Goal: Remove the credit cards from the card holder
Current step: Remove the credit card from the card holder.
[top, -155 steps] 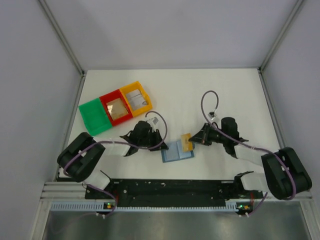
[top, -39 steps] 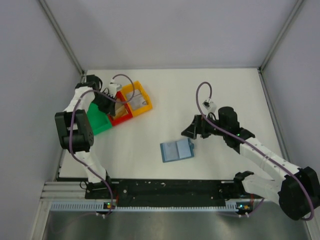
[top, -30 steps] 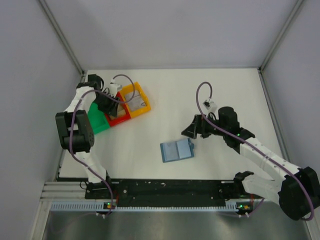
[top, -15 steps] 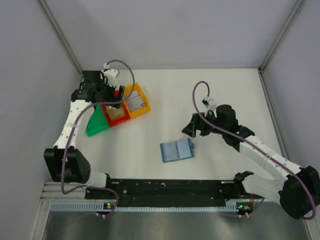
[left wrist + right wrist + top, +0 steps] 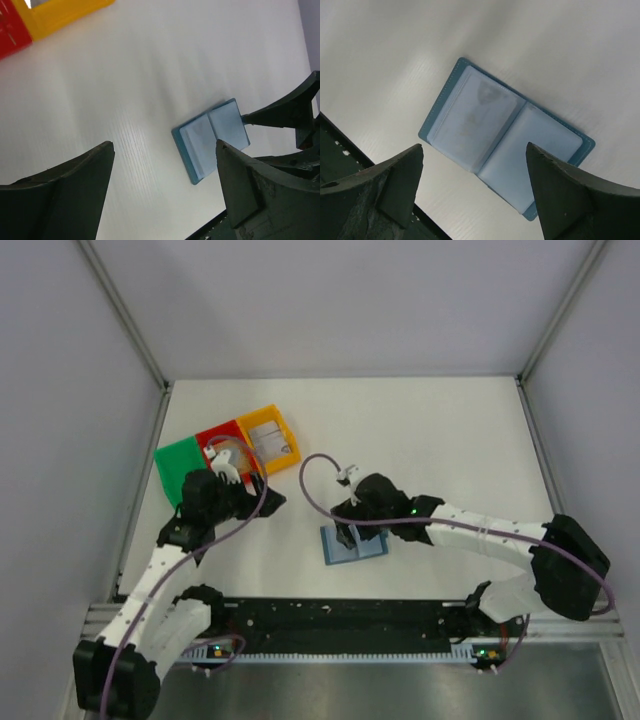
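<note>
The blue card holder lies open and flat on the white table, near the front edge. Its two pale pockets face up and no card shows in them. My right gripper hovers just above it, open, with the holder between its two fingers and nothing gripped. My left gripper stands open and empty to the holder's left; in the left wrist view the holder lies ahead of the gripper. A pale card lies in the yellow tray.
Green tray, red tray and the yellow tray stand in a row at the back left; my left arm's cable crosses the red one. A black rail runs along the near edge. One right finger shows beside the holder.
My left arm has swung away from the trays down toward the middle of the table. My right gripper has moved left and down until it hangs over the card holder.
</note>
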`<state>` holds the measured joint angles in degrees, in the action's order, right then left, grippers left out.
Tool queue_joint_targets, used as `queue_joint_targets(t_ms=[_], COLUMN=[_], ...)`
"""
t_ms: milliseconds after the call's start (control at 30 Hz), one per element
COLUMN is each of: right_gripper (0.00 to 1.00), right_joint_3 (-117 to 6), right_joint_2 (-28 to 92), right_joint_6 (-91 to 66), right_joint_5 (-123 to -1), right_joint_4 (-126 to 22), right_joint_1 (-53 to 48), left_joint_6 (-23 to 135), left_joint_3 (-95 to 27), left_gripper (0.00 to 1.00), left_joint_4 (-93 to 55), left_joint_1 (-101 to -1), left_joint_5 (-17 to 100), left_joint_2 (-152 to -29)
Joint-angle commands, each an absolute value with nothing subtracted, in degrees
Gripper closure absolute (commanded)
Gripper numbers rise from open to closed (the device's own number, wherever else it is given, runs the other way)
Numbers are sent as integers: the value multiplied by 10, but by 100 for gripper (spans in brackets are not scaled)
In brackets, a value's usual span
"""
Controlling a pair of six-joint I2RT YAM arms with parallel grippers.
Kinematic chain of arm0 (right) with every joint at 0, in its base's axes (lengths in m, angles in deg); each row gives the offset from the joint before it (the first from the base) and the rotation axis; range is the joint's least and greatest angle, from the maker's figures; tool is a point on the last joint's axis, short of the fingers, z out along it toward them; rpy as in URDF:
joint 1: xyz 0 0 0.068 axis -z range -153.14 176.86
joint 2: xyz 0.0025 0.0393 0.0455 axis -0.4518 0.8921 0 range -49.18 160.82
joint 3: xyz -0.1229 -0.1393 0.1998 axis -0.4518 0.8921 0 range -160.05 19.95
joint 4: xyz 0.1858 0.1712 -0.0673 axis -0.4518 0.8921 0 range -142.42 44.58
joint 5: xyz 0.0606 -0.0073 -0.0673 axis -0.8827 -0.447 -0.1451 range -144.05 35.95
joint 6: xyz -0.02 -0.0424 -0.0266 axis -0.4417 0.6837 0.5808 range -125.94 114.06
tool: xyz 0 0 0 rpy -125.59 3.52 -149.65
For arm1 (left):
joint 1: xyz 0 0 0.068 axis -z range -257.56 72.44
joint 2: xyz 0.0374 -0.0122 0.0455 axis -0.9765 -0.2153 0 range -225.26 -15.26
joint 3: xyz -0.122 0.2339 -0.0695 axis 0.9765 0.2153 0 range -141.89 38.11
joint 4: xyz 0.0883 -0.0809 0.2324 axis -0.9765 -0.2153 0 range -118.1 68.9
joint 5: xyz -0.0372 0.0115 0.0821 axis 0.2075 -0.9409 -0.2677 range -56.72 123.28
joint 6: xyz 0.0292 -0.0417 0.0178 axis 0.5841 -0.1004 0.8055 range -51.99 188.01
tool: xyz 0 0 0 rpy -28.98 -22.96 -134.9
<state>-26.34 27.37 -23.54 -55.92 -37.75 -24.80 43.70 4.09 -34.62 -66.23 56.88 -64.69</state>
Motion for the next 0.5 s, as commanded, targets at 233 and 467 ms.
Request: queue_joint_targets(t_ms=[233, 467], right_gripper=[27, 34], right_joint_3=[-348, -351], right_joint_2=[418, 475], right_joint_6=[-202, -220], right_joint_5=[-427, -408], right_joint_4=[-366, -368], right_joint_1=[-351, -362], left_joint_6=[325, 322], left_joint_3=[180, 204], left_gripper=[14, 15], left_joint_4=[-273, -276], left_joint_1=[-655, -639], left_joint_5=[554, 560], left_joint_2=[-516, -526])
